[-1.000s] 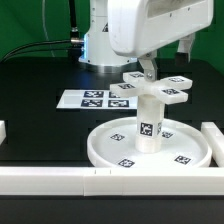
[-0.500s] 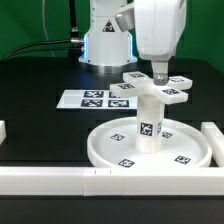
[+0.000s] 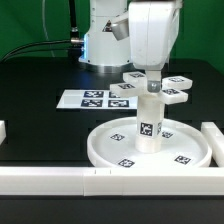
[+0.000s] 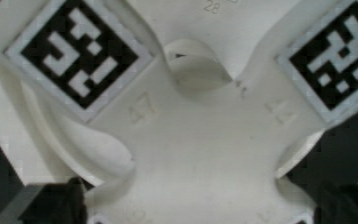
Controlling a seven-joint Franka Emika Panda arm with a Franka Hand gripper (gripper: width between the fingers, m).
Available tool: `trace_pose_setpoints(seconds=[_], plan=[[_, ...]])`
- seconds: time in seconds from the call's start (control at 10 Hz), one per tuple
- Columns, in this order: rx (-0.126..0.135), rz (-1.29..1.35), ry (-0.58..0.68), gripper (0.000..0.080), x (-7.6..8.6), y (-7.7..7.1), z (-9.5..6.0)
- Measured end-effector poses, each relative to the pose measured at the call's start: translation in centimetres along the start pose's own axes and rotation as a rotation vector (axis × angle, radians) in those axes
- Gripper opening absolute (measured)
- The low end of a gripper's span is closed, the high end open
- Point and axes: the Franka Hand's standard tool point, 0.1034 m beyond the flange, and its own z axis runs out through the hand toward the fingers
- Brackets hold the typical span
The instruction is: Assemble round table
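Note:
The round table's white disc (image 3: pixel 190 158) lies rim up at the front of the exterior view's right. Its tagged cylindrical post (image 3: pixel 149 125) stands upright in the central hub. A white cross-shaped piece with tagged arms (image 3: pixel 176 96) sits on top of the post. My gripper (image 3: pixel 153 84) is down over the middle of that piece. In the wrist view the cross-shaped piece (image 4: pixel 202 140) fills the frame, with two tags showing. My gripper (image 4: pixel 197 200) is open, its dark fingers (image 4: pixel 48 198) standing on either side of the piece's middle.
The marker board (image 3: pixel 95 99) lies flat on the black table behind the disc. White border rails run along the front (image 3: pixel 60 180), the exterior view's right (image 3: pixel 213 140) and its left (image 3: pixel 3 130). The robot base (image 3: pixel 100 45) stands at the back.
My gripper has moved toward the exterior view's left and come down onto the cross-shaped piece on top of the post. The disc, post and piece have not moved.

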Motion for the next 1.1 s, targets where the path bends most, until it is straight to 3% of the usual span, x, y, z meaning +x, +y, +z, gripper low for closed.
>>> trace_pose_setpoints(seconds=[0.7,1.1], plan=[[0.001,0.021,-0.001,0.0649,-0.43,0.24,-0.03],[0.014,0.084,-0.005,0.0649,-0.83,0.27,0.06]])
